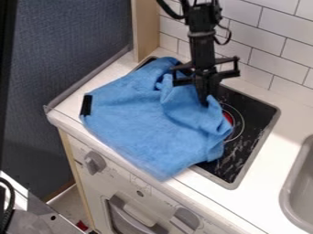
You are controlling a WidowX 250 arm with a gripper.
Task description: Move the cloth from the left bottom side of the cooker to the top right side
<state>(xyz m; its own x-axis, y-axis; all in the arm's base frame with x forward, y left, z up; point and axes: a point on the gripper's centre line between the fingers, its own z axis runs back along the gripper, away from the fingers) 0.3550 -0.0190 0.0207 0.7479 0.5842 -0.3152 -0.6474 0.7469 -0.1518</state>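
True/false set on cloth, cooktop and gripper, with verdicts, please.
1. The gripper is down at the upper right part of the blue cloth. True.
2. The cloth is folded into a neat square. False: it is spread out and rumpled.
3. A red mark shows on the black cooktop, beside the cloth. True.
4. The cloth covers the whole cooktop. False: the right side is bare.
5. Part of the cloth lies on the white counter. True.

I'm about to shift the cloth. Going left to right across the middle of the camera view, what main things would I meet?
Dark blue panel → black tab on the cloth's left edge → blue cloth → uncovered part of the black cooktop → grey sink.
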